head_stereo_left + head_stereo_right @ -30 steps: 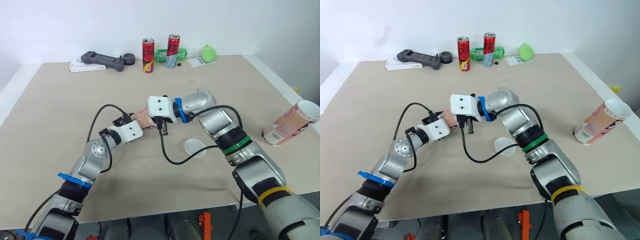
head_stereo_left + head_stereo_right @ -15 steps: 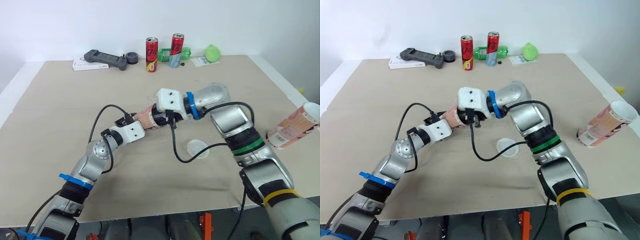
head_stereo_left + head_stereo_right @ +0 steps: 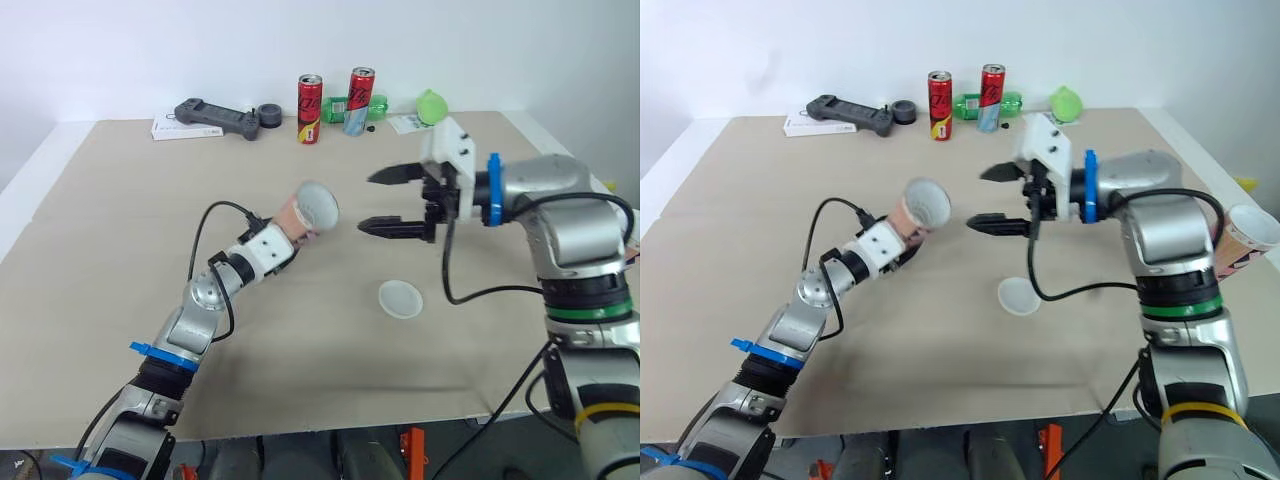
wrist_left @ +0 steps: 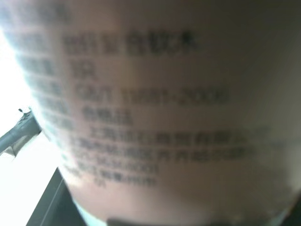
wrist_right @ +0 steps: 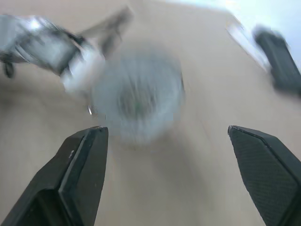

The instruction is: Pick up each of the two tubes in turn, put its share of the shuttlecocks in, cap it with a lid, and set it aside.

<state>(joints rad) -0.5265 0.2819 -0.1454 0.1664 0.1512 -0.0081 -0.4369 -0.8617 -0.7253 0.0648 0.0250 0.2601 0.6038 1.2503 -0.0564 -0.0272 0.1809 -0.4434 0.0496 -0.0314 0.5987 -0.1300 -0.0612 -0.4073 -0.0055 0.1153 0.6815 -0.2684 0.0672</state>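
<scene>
Bench contents are unchanged, but the right gripper has been drawn back. Half a second ago it was pressed to the mouth of the tube; now it is held apart from it, fingers spread wide and empty. The tube is kept clamped in the left gripper, raised off the bench, mouth turned toward the right gripper. Whether its pale end is a cap or feathers cannot be told. A second tube stands at the bench's right edge. One lid is left on the bench between the arms, so capping is judged the likely next step.
</scene>
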